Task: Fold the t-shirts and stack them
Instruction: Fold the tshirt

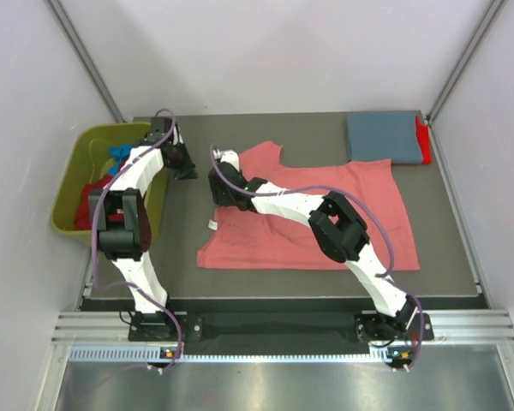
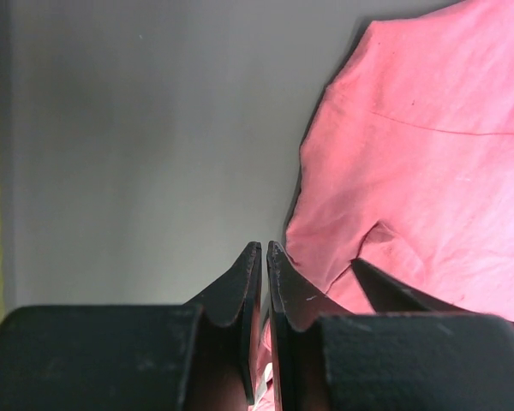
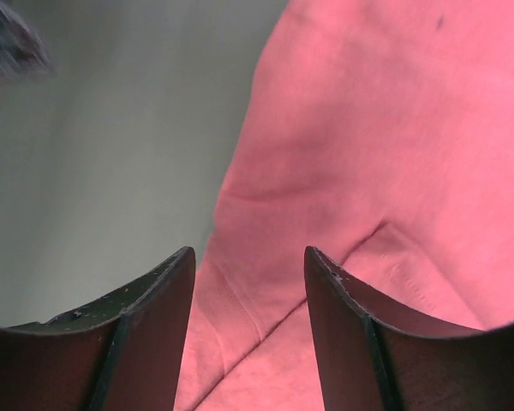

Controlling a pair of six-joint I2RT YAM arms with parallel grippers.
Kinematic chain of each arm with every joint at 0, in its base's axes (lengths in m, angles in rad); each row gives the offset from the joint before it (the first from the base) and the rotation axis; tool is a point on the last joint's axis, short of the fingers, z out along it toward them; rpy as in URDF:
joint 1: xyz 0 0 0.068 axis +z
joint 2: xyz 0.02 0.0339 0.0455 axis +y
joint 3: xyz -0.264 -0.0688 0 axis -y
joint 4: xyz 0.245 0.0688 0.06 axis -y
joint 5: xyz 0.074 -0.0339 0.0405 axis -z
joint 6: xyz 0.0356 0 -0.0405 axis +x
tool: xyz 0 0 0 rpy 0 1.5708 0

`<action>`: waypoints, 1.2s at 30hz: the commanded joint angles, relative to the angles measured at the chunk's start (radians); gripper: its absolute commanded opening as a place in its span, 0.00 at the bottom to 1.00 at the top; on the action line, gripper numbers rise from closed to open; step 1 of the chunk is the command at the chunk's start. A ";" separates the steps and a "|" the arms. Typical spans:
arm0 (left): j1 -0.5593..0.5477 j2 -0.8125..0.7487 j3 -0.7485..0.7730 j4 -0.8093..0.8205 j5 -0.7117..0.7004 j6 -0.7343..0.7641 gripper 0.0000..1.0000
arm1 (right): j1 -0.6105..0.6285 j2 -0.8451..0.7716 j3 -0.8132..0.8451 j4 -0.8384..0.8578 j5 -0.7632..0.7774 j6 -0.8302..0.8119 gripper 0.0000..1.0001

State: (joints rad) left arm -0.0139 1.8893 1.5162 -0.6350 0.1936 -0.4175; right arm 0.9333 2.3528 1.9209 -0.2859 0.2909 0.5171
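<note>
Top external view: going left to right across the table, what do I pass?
The olive-green bin → left pincer → salmon-pink t-shirt → grey-blue folded t-shirt → red t-shirt, only its edge showing.

One camera looks down on the whole pink t-shirt (image 1: 265, 244); my two wrist cameras, close above, share its edge.

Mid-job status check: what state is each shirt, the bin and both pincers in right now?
salmon-pink shirt: spread open on the table, unfolded.
grey-blue shirt: folded, lying on the red shirt.
red shirt: underneath, only an edge showing.
bin: holds crumpled shirts, red and blue.
left pincer: shut, beside the salmon-pink shirt.
right pincer: open, over the salmon-pink shirt's edge.
</note>
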 commanded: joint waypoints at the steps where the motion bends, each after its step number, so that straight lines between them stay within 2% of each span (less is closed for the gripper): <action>1: 0.006 -0.064 -0.005 0.034 0.000 0.008 0.12 | 0.032 0.022 0.056 -0.024 0.060 -0.015 0.54; 5: 0.006 -0.061 -0.002 0.024 0.004 0.011 0.12 | 0.033 0.033 0.063 -0.045 0.102 -0.026 0.53; 7: 0.006 -0.061 -0.004 0.023 0.010 0.014 0.12 | 0.033 0.031 0.059 -0.048 0.109 -0.034 0.45; 8: 0.006 -0.059 -0.004 0.021 0.012 0.014 0.12 | 0.032 0.030 0.052 -0.047 0.116 -0.034 0.40; 9: 0.006 -0.059 -0.004 0.018 0.013 0.019 0.12 | 0.030 0.022 0.044 -0.036 0.117 -0.034 0.24; 11: 0.006 -0.058 -0.010 0.015 0.029 0.023 0.12 | 0.027 0.005 0.001 -0.007 0.113 -0.040 0.07; 13: 0.006 -0.056 -0.025 0.017 0.044 0.025 0.11 | 0.024 -0.021 -0.035 0.025 0.114 -0.046 0.00; 28: -0.043 0.004 -0.131 0.083 0.171 0.029 0.11 | -0.044 -0.090 -0.206 0.102 0.044 0.046 0.00; 36: -0.047 0.076 -0.126 0.216 0.224 -0.010 0.12 | -0.079 -0.127 -0.281 0.146 -0.002 0.093 0.00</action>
State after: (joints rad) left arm -0.0628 1.9366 1.3846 -0.5095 0.3843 -0.4129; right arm 0.8875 2.2711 1.6661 -0.1318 0.2871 0.5888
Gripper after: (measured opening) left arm 0.115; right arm 0.015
